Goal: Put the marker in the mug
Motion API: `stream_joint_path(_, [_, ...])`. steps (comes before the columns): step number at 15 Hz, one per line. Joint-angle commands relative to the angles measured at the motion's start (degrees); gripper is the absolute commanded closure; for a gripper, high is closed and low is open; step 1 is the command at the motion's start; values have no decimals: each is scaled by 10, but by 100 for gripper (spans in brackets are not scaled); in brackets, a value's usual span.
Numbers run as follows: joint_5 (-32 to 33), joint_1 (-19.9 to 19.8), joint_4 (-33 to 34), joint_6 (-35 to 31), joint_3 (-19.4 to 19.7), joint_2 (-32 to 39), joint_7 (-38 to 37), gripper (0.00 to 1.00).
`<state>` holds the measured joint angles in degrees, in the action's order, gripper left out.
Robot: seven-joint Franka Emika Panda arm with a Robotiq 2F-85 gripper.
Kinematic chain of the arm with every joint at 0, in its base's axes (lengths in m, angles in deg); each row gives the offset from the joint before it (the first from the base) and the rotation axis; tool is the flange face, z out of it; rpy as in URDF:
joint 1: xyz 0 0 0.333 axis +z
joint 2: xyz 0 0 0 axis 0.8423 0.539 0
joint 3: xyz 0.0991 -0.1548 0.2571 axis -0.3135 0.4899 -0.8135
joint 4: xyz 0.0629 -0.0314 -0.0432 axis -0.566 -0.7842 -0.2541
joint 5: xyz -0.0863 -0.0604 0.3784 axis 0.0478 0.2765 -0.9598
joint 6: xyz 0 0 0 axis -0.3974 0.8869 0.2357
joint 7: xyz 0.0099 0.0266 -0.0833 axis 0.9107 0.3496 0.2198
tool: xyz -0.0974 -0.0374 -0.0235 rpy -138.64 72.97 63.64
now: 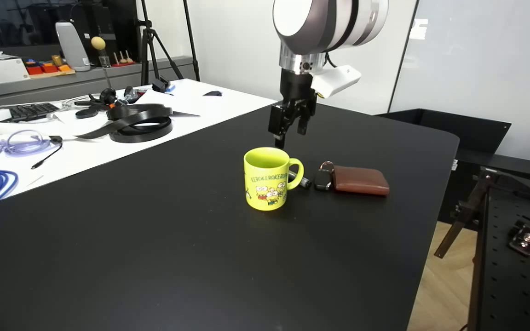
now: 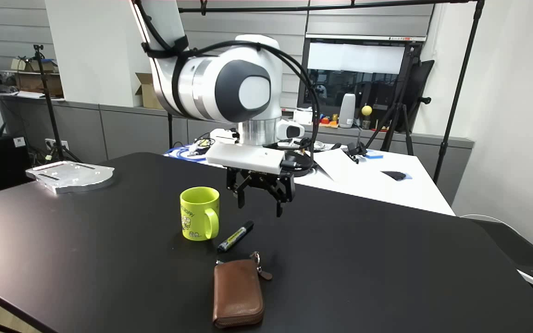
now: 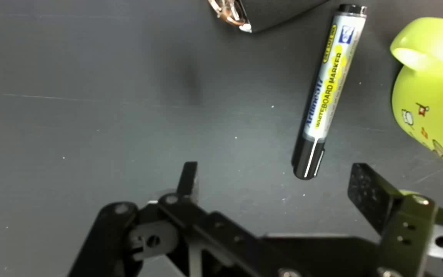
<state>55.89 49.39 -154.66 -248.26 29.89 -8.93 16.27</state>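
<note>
The marker (image 2: 235, 237), with a white and yellow label and black ends, lies flat on the dark table between the mug and a brown case. In an exterior view the mug's handle partly hides the marker (image 1: 305, 183). The yellow-green mug (image 1: 265, 181) stands upright; it also shows in an exterior view (image 2: 187, 215) and at the right of the wrist view (image 3: 433, 104). My gripper (image 2: 260, 208) is open and empty above the table, beyond the marker. In the wrist view the marker (image 3: 331, 84) lies ahead of the open jaws (image 3: 275, 169), its black cap end nearest them.
The brown wallet-like case (image 2: 238, 291) with a metal ring lies near the marker; its dark edge shows in the wrist view (image 3: 279, 11). A metal plate (image 2: 72, 175) lies at the table's far left in an exterior view. A white table (image 1: 228, 108) holds cables and straps.
</note>
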Motion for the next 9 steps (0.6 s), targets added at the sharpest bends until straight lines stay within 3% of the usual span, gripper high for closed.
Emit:
stream_joint_path(1, [3,-19,3,4,-23,10,4,0])
stream_joint_path(9, [-5,-45,5,0,-54,38,17,0])
